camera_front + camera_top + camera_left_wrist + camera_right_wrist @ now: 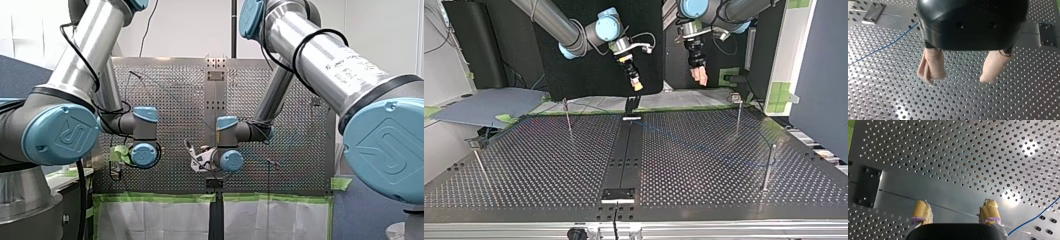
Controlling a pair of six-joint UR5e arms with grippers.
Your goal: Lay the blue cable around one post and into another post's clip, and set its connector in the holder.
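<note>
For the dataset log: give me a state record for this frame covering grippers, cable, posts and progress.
left gripper: open, beige pads, empty, above the table
right gripper: open, yellow pads, empty, above the table
blue cable: lies on the table, held by neither gripper
posts: four thin ones, upright, in the top view
connector: cannot make it out
progress: cable not yet grasped; its path past the posts is too faint to tell

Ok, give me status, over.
Left gripper open, empty. Right gripper open, empty. Cable flat on table, unheld. Nothing seen blocking.
</note>
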